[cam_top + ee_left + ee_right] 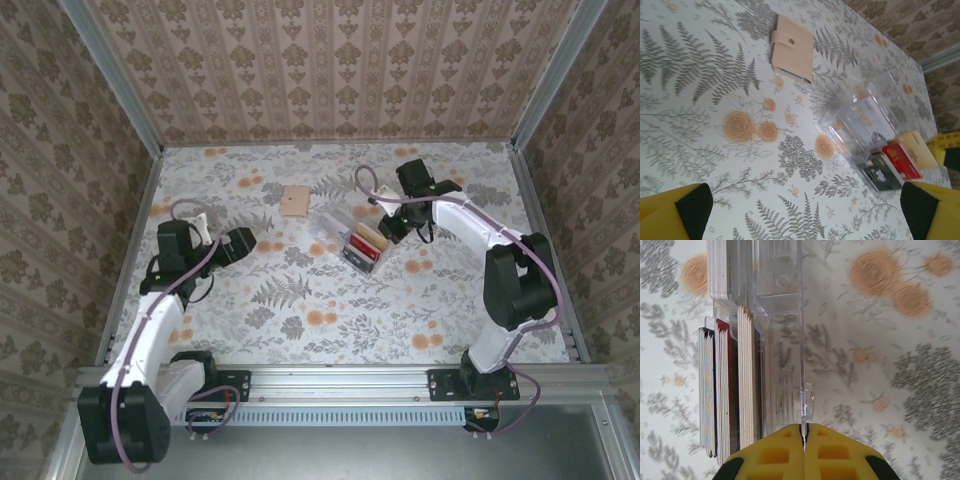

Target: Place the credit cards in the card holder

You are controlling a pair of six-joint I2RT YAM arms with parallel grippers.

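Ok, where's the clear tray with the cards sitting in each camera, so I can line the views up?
Top external: the clear tray is just right of centre, beside the right gripper.
Left wrist: right of centre, stretching toward the lower right.
Right wrist: from the upper left to centre, with its wall running down into the right gripper.
Shared landmark: the red cards standing in it.

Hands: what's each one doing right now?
Left hand: open, empty.
Right hand: closed, pinching the wall of the clear tray.
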